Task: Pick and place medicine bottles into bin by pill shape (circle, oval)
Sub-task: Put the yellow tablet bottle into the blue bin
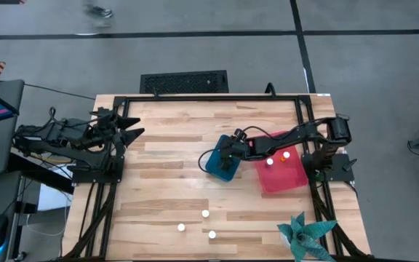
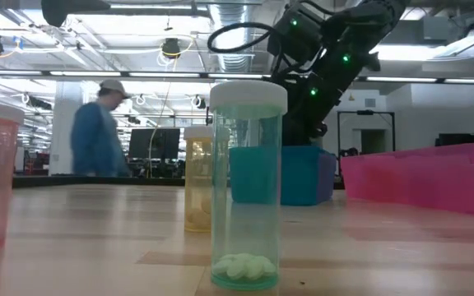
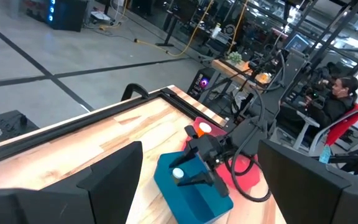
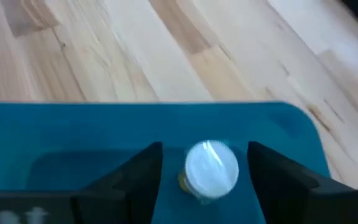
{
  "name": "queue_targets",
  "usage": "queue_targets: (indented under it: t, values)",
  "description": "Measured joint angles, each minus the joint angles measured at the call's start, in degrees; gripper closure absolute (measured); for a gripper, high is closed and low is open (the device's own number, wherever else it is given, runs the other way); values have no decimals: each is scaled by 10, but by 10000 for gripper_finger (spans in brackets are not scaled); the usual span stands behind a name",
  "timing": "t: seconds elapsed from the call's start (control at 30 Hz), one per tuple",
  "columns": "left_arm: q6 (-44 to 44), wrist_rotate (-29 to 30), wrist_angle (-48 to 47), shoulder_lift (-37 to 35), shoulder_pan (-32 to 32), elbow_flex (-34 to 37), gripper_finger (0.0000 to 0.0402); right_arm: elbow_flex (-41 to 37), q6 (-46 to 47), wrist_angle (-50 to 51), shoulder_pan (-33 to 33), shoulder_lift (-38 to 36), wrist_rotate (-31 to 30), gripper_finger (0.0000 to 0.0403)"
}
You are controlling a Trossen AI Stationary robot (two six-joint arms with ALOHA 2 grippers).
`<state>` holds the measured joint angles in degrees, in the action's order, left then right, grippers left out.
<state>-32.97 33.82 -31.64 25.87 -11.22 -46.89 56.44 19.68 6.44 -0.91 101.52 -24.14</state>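
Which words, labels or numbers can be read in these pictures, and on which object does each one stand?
No text can be read.
The clear teal-tinted bottle with a white cap shows no label.
The amber bottle behind it shows none either.
The glowing screens in the room behind are too blurred to read.

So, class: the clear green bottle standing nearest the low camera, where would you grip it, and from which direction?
Grip the green bottle just under its white cap, coming straight down from above. It stands upright, tall and narrow, with open table around it; the amber bottle stands behind, so fingers closing across the round body should fit.
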Motion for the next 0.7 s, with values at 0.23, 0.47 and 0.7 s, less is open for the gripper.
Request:
queue_targets:
  t: [0.23, 0.47, 0.7]
  values:
    - [2, 0, -1, 0, 0, 0, 90, 10, -1, 71, -3, -67, -13, 156]
    - [2, 0, -2, 0, 0, 0, 90, 10, 27, 91, 9, -181, -14, 158]
    - [2, 0, -2, 0, 0, 0, 90, 10, 43, -2, 64, -248, -12, 158]
